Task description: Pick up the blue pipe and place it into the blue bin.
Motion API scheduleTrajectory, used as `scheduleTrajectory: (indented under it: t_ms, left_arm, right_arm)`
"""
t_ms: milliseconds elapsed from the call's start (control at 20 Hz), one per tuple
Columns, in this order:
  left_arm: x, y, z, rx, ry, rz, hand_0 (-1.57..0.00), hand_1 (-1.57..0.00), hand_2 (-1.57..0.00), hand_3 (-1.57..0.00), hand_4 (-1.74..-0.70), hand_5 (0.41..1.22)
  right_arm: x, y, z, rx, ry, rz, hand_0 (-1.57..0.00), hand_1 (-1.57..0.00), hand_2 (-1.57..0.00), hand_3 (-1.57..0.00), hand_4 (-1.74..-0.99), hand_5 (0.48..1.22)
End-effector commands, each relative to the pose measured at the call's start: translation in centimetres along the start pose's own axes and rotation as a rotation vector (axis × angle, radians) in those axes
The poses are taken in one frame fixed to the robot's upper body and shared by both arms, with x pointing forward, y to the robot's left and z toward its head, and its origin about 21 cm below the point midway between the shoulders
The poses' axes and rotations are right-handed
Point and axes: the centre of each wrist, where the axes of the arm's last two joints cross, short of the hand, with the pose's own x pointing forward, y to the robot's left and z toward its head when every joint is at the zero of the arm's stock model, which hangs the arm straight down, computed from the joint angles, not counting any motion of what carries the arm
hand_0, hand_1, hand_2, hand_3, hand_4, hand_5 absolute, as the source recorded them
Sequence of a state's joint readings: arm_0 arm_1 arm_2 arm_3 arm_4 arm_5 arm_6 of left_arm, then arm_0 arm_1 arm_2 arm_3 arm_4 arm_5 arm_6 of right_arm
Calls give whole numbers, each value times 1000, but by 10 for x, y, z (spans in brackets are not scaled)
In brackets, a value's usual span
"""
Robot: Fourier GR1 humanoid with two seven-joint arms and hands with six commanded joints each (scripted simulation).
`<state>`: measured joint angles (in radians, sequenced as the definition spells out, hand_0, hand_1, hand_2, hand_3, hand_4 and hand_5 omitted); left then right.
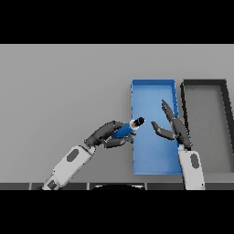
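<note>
at the left wall of the blue bin (153, 164), the left hand (108, 133) has its fingers and thumb curled round the blue pipe (126, 128), gripping it along the shaft. pipe tilted, pointing up and to the right; its pale collar and dark tip stick out past the fingers and reach just over the bin's left wall. rest of the pipe sits outside the bin, above the grey table (59, 91). cannot tell whether the tip touches the wall.

left arm comes in from the lower left, white and grey forearm angled toward the bin.

right hand (174, 128) is over the right half of the bin, fingers straight and spread, pointing up, thumb out to the left toward the pipe tip. holds nothing. a gap of blue floor shows between thumb and pipe tip. right forearm rises from the lower edge, crossing the bin's near right corner.

bin is long, running away from the robot; the far half of its floor is open, as is the near middle between the two arms. just beside its right wall, a dark bin (204, 83) with a grey floor, same orientation, walls near but apart.

wide bare table to the left and beyond both bins.

no writing or labels readable anywhere.
</note>
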<state>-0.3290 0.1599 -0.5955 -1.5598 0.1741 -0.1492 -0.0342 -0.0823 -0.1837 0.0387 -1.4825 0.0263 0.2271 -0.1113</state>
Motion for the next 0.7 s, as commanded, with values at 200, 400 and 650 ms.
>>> scheduleTrajectory:
  t_ms: [200,400,650]
  left_arm:
    - [-2,-1,-1,4,6,-18,-1570,-1570,-1570,-1442,-1730,1220]
    - [-3,-3,-1,5,14,-7,-1571,-1571,-1571,-1438,-1731,1221]
    - [-2,0,1,-8,15,-26,-1571,-1571,-1571,-1440,-1731,1221]
  right_arm:
    - [-27,-12,-41,180,-67,-94,1,1,1,1,-1207,619]
    - [-15,-21,-52,275,-188,-217,1,1,1,1,-1197,604]
    - [38,-46,-68,538,-273,-233,1,1,1,1,-1250,532]
